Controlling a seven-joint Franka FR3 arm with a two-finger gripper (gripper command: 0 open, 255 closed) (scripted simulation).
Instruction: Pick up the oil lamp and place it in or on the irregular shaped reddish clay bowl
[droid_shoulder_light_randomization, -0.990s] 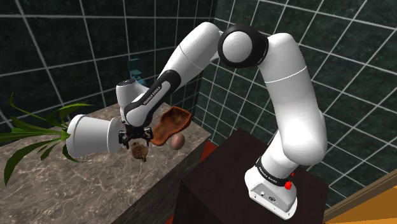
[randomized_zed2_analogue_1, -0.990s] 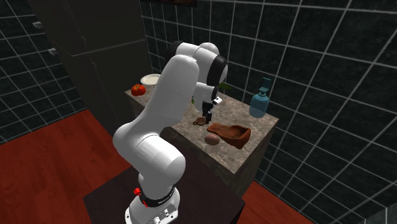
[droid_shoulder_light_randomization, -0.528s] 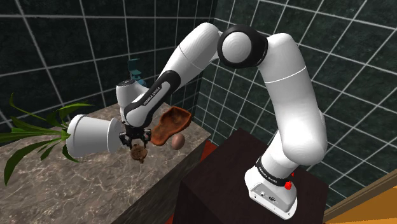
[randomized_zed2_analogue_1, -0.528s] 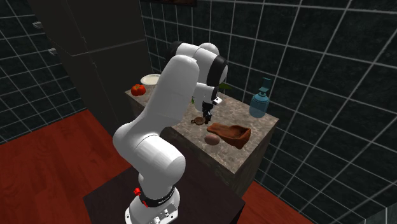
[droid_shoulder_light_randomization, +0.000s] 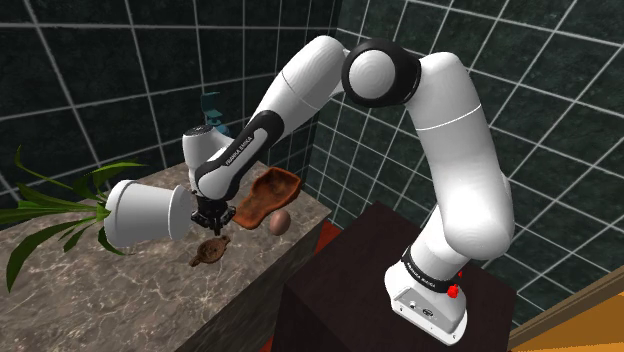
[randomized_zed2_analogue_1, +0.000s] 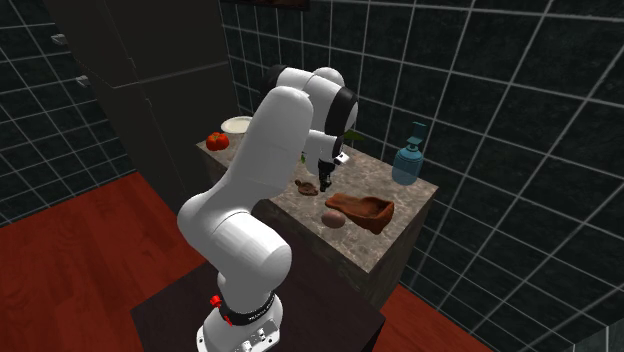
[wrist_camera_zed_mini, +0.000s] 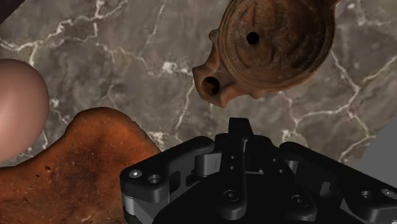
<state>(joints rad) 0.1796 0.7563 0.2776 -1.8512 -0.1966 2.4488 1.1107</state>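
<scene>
My gripper (droid_shoulder_light_randomization: 213, 226) hung just above the marble counter (droid_shoulder_light_randomization: 140, 295), its fingers closed together with nothing between them. The brown oil lamp (droid_shoulder_light_randomization: 210, 251) lay flat on the counter just beneath me, apart from my fingertips. In the shoulder view, the reddish clay bowl (droid_shoulder_light_randomization: 268, 193) sat near the lamp, to its right and farther back, with a pale egg-shaped thing (droid_shoulder_light_randomization: 279, 221) just beside the bowl's near end.
</scene>
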